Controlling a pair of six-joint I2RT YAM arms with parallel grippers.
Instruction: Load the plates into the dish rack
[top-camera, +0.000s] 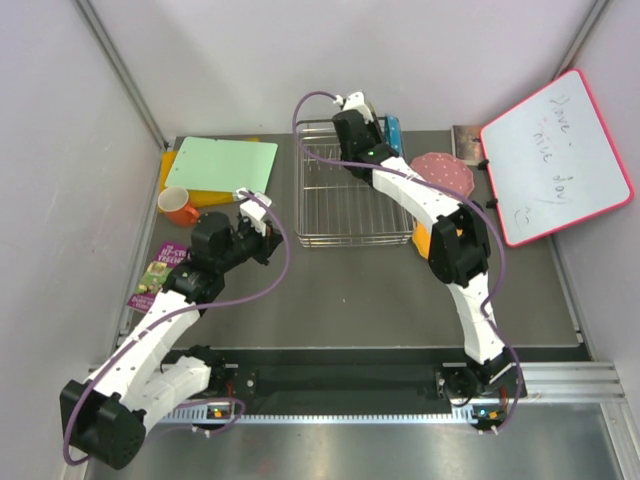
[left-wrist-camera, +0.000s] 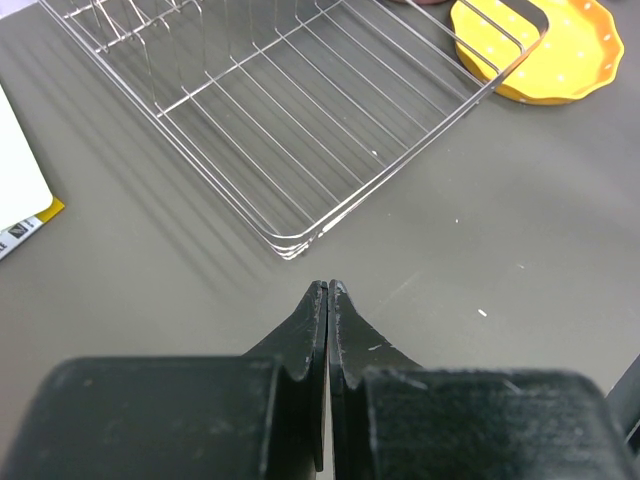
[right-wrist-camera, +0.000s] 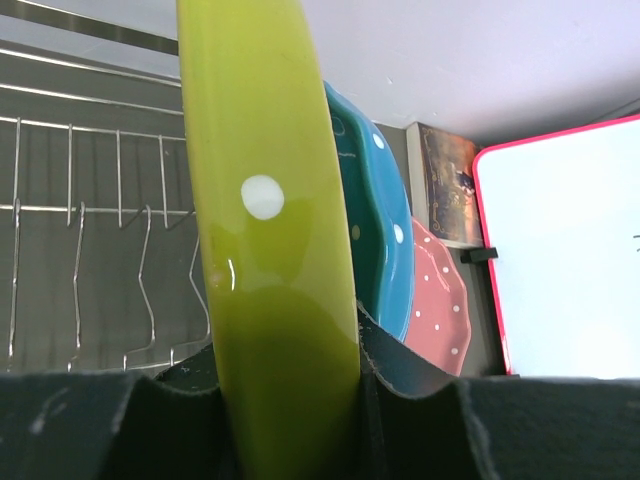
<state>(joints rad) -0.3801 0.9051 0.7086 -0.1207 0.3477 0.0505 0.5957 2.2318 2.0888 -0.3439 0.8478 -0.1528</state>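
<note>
Far left of the bench (top-camera: 330, 280), I noted a pale green rectangular cutting board (top-camera: 222, 164) and an orange cup (top-camera: 179, 207); neither belongs to the task.

Left gripper (left-wrist-camera: 328, 292): jaws pressed together, holding nothing. It pointed at the near left corner of the rectangular silver wire dish rack (left-wrist-camera: 290, 130) and stood apart from it.

Rack: the row of upright wire dividers (right-wrist-camera: 150, 280) ran along its far side. The slots I could see to the left of the plates were vacant.

Right gripper (right-wrist-camera: 290, 375): jaws clamped on the rim of the yellow-green polka-dot scalloped plate (right-wrist-camera: 265, 200). The plate was carried on edge, upright, at the far right end of the rack. The wrist view did not show whether its lower edge had reached the wires.

Just right of it stood the blue polka-dot plate (right-wrist-camera: 378, 220), upright and face to face with the carried one. I judged it to be racked.

Governing relation: the carried plate's faces ran parallel to the blue plate's, with the dividers to its left. The coming move appeared to be the release of the plate where it stood. The risk was rim contact with the blue plate.

Right of the rack, the pink polka-dot plate (top-camera: 445, 172) lay flat on the bench. The orange polka-dot plate (left-wrist-camera: 560, 50) lay at the rack's near right corner, its edge beneath the wire. Both sat nearer the right arm.

Far right: a red-framed whiteboard (top-camera: 556, 155).
</note>
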